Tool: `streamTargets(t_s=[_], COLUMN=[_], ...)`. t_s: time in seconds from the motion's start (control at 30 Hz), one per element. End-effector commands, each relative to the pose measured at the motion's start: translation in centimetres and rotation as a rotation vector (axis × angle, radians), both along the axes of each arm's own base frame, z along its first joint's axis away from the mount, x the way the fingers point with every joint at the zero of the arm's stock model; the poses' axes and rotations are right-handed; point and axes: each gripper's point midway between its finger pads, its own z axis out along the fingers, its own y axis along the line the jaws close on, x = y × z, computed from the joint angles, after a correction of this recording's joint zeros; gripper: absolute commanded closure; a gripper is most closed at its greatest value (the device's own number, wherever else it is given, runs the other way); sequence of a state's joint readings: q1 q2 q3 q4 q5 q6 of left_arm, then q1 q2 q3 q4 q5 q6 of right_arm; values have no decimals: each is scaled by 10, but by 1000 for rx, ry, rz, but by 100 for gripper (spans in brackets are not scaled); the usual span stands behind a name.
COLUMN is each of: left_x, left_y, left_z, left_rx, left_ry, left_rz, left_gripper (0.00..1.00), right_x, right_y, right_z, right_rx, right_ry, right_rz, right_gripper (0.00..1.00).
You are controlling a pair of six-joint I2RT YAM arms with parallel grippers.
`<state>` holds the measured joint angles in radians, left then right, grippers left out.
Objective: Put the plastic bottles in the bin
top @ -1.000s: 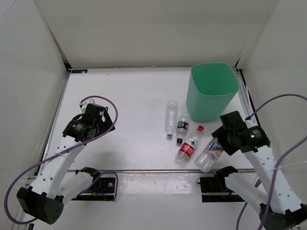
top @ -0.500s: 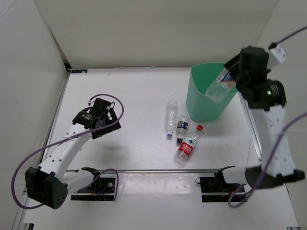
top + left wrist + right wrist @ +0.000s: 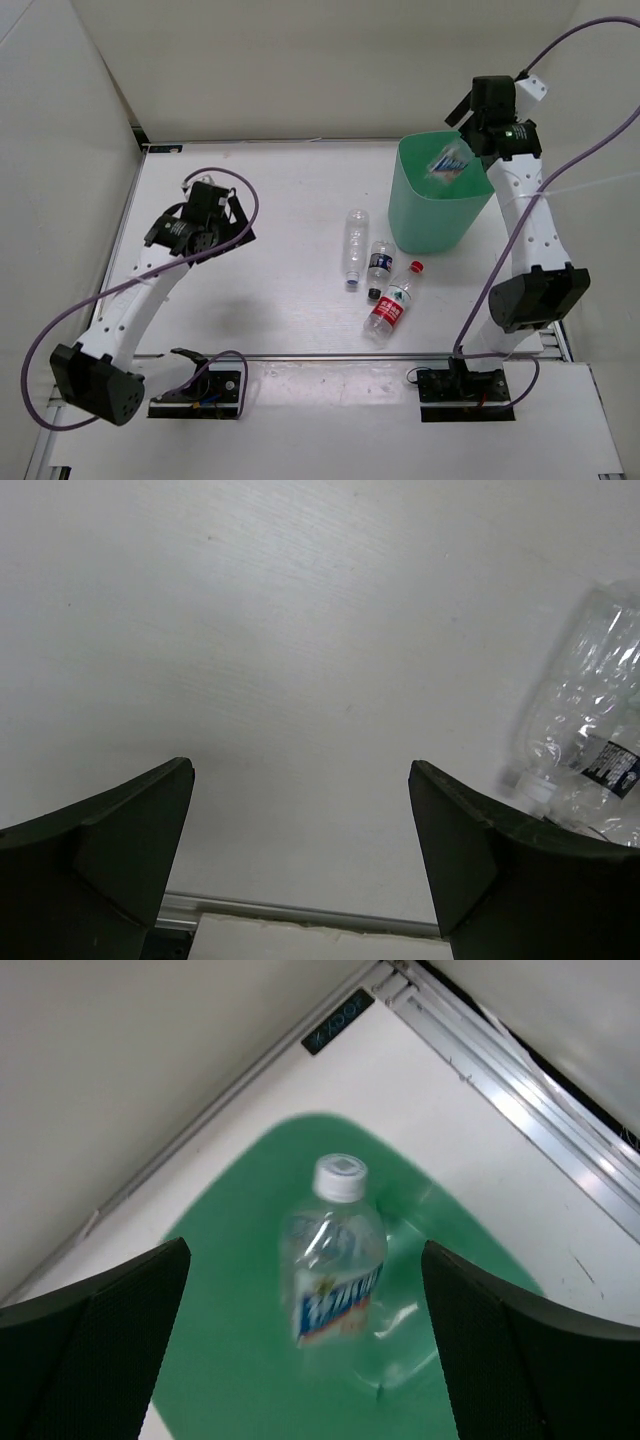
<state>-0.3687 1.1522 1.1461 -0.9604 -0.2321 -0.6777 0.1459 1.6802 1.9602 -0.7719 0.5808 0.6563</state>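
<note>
Hanging open over the bin (image 3: 440, 215), right gripper (image 3: 305, 1248) had one bottle (image 3: 447, 163) below it; three other bottles (image 3: 355, 240) lay right of the open left gripper (image 3: 300, 768).

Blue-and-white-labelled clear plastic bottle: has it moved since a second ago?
Yes. The blue-and-white-labelled clear plastic bottle left the table in front of the mint-green plastic bin and is now inside it; the bin itself has not shifted.

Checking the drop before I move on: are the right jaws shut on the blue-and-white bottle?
No, the right wrist view shows the jaws wide apart, the blue-and-white bottle loose within the bin, touching neither.
</note>
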Motion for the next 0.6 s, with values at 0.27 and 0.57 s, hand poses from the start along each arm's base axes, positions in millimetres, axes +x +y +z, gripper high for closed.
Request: streamTargets(t_s=[0.27,0.57], left_x=[46,55], left_y=[-29,-30], left_z=[18,4], left_rx=[-34,-35], left_ry=[-26,13], left_rz=[-98,-73], left_gripper=[0,0], right_x=[-129,-229], right_y=[81,105], right_z=[-15,-165], right_rx=[76,269], right_ry=[-165,215], right_rz=[440,513], right_gripper=[0,3])
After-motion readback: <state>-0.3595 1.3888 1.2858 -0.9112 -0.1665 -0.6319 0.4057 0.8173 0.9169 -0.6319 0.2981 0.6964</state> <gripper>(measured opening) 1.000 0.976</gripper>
